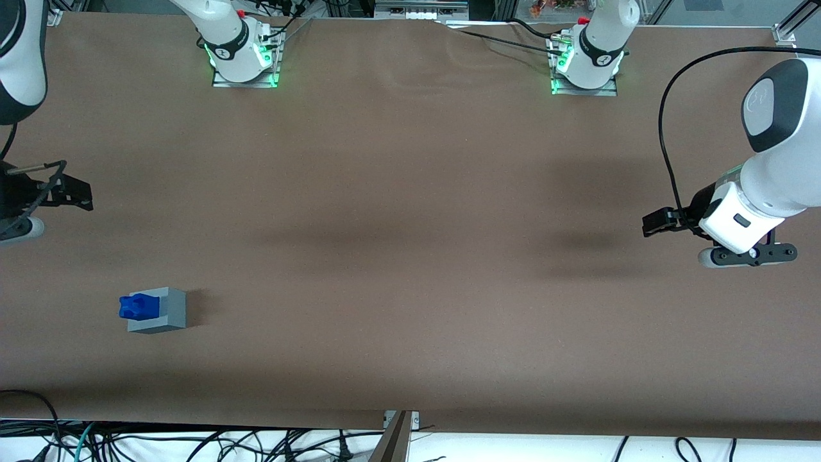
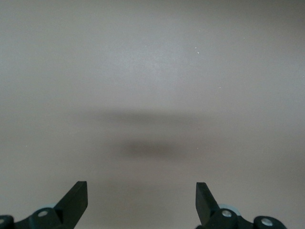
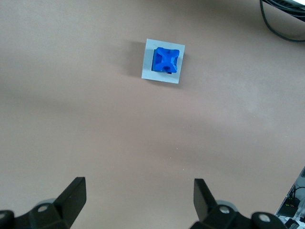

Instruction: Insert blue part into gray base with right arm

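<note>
blue part (image 3: 165, 60) seated in gray base (image 3: 148, 70), claw (image 3: 138, 195) spread, well apart above

Blue part (image 1: 135, 306) seated in gray base (image 1: 158, 310) on the counter (image 1: 410, 256); end effector (image 1: 67, 191) hangs well apart, nearer to the camera.

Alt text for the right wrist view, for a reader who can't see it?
The blue part sits in the top recess of the gray base on the brown table. The right arm's gripper hangs above, apart from both, fingers open and empty.
</note>
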Robot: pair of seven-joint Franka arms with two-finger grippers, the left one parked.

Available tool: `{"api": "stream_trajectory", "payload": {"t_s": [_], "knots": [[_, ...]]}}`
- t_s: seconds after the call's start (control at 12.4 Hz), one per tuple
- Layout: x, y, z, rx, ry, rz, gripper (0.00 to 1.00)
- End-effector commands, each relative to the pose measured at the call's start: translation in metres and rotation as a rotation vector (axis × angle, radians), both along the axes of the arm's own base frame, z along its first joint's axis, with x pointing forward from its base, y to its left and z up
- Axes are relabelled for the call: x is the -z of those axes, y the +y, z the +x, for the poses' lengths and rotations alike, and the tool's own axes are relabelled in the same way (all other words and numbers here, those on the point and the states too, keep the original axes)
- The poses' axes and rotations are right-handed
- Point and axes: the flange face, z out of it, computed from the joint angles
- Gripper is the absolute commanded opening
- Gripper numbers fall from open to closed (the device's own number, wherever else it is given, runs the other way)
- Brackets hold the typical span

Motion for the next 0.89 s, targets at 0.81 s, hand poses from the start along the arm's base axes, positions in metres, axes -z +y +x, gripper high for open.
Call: {"api": "stream_trajectory", "payload": {"t_s": [0.81], "knots": [[-0.005, -0.014, -0.036, 0.193, -0.033, 0.095, 1.00]]}}
